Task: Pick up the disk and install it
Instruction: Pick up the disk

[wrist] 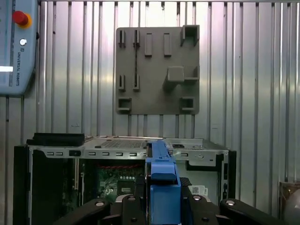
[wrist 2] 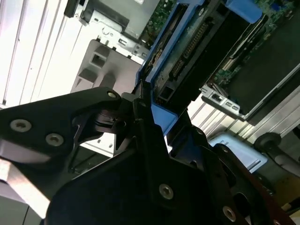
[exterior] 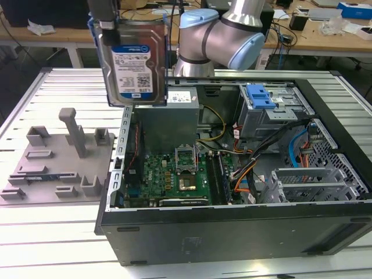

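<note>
The disk clamped in my pincer has a bare silver-grey metal casing with a dull sheen, and a glossy blue-and-white paper label on it. Its carrier is smooth blue plastic, faintly shiny. The pincer's fingers are matt black. Below the pincer, I've got the table, ribbed bare metal with a satin finish, catching glare. The fixture plate on it is matt grey plastic. The computer case has a matt black outer skin. Inside, the drive cage is dull grey sheet metal under a blue plastic latch.
</note>
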You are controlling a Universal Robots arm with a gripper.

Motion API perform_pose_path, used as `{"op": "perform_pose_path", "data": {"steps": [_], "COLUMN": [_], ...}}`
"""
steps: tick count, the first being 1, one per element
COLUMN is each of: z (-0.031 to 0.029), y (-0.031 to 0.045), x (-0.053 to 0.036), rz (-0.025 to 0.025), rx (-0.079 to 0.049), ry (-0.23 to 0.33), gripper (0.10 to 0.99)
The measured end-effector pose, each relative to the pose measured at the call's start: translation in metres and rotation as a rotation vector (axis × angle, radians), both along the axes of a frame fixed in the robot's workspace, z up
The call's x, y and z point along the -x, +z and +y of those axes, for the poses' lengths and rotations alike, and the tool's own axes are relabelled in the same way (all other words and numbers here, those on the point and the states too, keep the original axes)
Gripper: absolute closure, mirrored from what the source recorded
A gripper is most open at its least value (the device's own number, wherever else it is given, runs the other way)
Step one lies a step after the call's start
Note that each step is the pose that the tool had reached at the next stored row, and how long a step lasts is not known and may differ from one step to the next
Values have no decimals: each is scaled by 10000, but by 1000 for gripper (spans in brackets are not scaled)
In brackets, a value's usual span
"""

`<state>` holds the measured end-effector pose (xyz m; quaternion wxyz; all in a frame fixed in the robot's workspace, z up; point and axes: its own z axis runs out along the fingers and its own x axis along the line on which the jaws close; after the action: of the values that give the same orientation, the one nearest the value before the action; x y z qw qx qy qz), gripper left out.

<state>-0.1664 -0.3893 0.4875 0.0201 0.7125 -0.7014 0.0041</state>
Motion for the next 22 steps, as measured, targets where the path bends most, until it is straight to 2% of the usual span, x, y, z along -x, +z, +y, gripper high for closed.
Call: {"op": "perform_pose_path", "data": {"steps": [4,7,10,14,18,22], "z": [-76,-126,-185,-271,-459,-574], "y": [-1,0,0,-1,-1,-1], "x": [-190,-293,-367,-417,-574,-735], "rz": [-2,-1,-1,-1,-1,-1], "rx": [-1,-1,0,0,-1,0], "ry": [-1,-1,-2,0,0,-1], "gripper": [718,718,718,718,718,718]}}
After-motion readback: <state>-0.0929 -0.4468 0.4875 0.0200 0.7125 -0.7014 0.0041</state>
